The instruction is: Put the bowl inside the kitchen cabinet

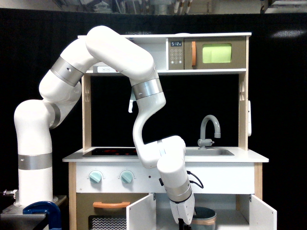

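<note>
The grey-blue bowl (205, 216) with its tan rim band stands in the open kitchen cabinet (230, 219), at the bottom edge of the exterior view. The cabinet's left door (142, 213) and right door (263, 214) both hang open. My arm reaches down in front of the counter. My gripper (183, 224) is low in the cabinet opening, just on the exterior view's left of the bowl. Its fingertips are cut off by the frame's bottom edge. Whether they touch the bowl cannot be told.
The oven's orange handle (111, 204) is left of the cabinet, below two teal knobs (111, 177). On the counter are the sink (211, 152) and the grey faucet (210, 129). The microwave (216, 53) sits on the top shelf. A blue clamp (43, 213) stands by my base.
</note>
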